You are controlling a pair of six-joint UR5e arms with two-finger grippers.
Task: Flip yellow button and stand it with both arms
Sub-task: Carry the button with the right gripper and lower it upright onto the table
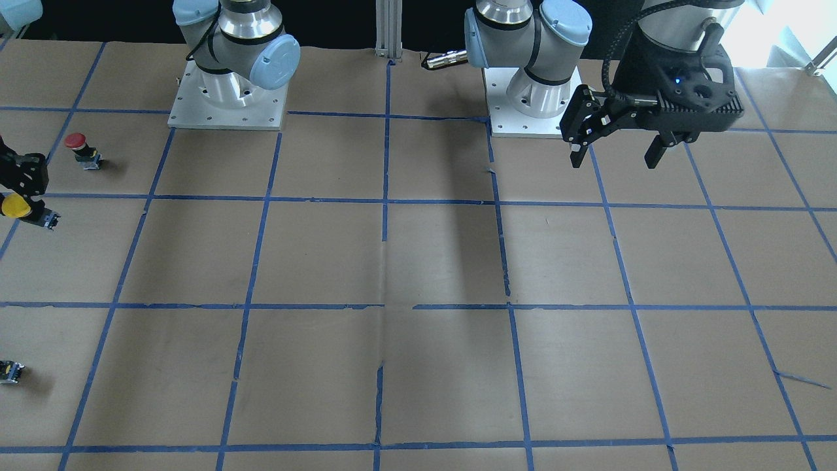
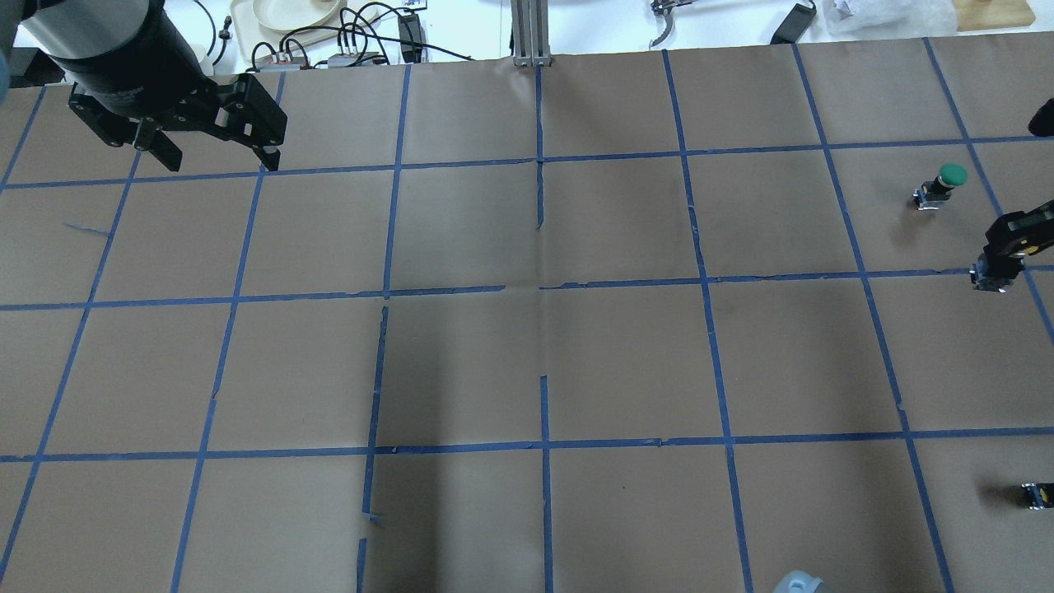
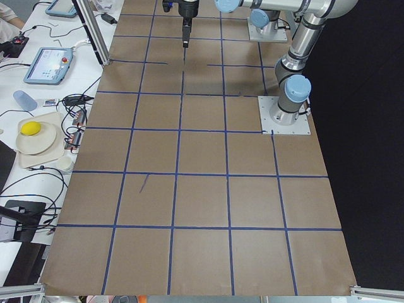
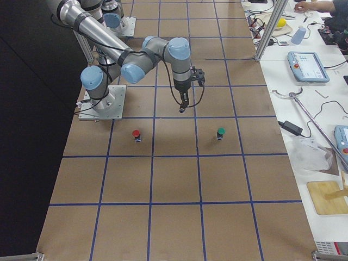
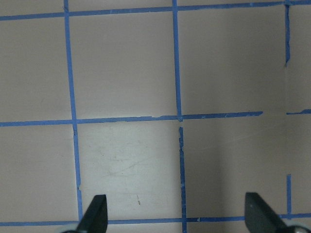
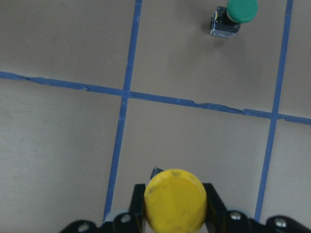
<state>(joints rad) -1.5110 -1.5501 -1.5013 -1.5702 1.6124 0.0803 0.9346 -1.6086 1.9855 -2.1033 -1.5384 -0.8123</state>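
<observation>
Yellow button (image 6: 175, 200) — clamped between right fingers (image 6: 214, 204) | left fingers (image 5: 95, 214) — spread wide above taped table (image 5: 126, 160)

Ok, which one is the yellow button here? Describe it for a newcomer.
Follow the right arm down to the right gripper: the yellow button sits clamped between its fingers. The red button and green button sit free on the table; only this cap is yellow.

A red-capped button (image 1: 80, 148) and a green-capped button (image 2: 940, 184) are seen on the blue-taped desk (image 1: 418, 261).
</observation>
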